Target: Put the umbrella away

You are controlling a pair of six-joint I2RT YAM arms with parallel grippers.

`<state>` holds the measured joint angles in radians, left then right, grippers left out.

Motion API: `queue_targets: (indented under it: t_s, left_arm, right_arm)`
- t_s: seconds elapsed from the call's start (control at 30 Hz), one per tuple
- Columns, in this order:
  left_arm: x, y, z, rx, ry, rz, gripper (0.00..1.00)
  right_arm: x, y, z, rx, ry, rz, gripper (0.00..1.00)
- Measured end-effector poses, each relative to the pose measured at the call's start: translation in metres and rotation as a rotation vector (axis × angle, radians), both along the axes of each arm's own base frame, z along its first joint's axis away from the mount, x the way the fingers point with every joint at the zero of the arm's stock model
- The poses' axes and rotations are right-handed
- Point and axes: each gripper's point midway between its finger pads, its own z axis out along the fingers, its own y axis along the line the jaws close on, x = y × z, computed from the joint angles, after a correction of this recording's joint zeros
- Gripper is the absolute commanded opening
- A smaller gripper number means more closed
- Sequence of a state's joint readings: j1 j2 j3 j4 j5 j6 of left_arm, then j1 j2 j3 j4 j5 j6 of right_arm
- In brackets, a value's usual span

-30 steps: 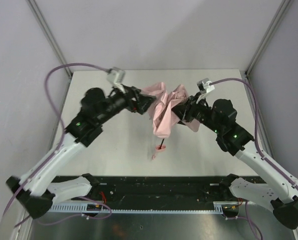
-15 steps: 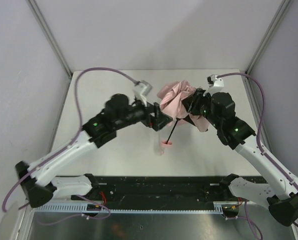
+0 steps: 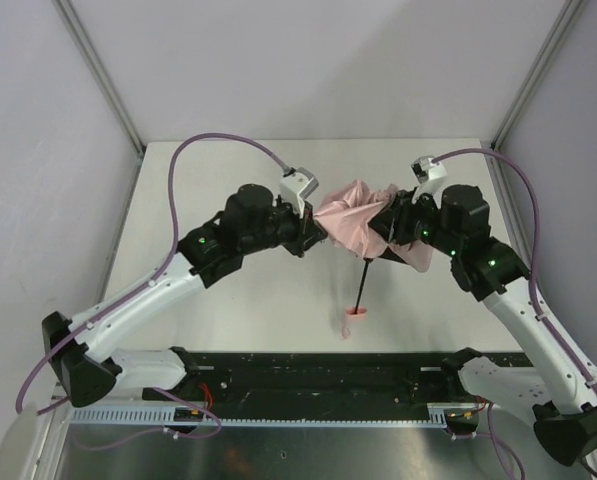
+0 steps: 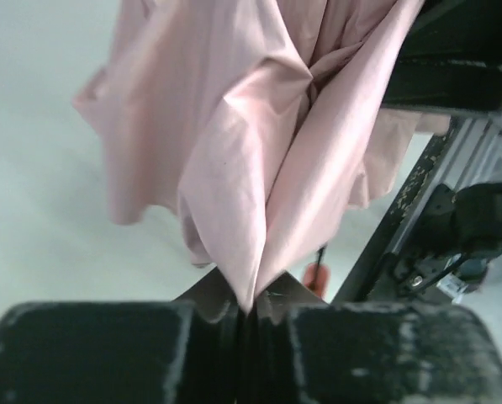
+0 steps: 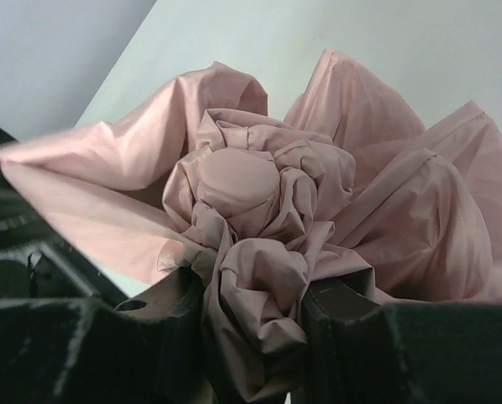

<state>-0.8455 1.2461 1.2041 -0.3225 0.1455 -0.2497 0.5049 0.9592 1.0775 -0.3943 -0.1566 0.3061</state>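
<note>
The pale pink umbrella (image 3: 353, 215) hangs above the table's middle between both arms, its canopy bunched and crumpled. Its thin black shaft (image 3: 363, 283) slants down to the small pink handle (image 3: 355, 314), close over the table. My left gripper (image 3: 316, 226) is at the canopy's left edge, shut on a fold of the pink fabric (image 4: 251, 252). My right gripper (image 3: 386, 228) is shut on the canopy from the right, a thick wad of cloth (image 5: 255, 328) squeezed between its fingers. The umbrella's gathered top (image 5: 238, 181) faces the right wrist camera.
The pale table (image 3: 228, 300) spreads under the umbrella. A black rail with the arm bases (image 3: 318, 375) runs along its near edge. Grey walls and metal posts (image 3: 98, 70) close in the back and sides. Purple cables (image 3: 208, 145) loop over both arms.
My left gripper, open half a second ago, has closed on the canopy's left edge. The umbrella has shifted right and toward the near edge, the handle swinging with it.
</note>
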Motion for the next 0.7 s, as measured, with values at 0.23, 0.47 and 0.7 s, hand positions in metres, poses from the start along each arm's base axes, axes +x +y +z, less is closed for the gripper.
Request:
queue_targets:
  t_s: [0.23, 0.47, 0.7]
  left_arm:
    - [-0.012, 0.019, 0.021, -0.009, -0.093, -0.122, 0.0]
    - [-0.027, 0.032, 0.026, -0.007, -0.15, -0.18, 0.0]
    - [-0.034, 0.023, 0.025, -0.022, -0.114, -0.255, 0.0]
  right_arm:
    - [-0.027, -0.004, 0.003, 0.044, 0.0, 0.318, 0.0]
    - [-0.074, 0.015, 0.031, 0.143, -0.077, 0.636, 0.0]
    - [-0.124, 0.045, 0.051, 0.192, -0.141, 0.901, 0.0]
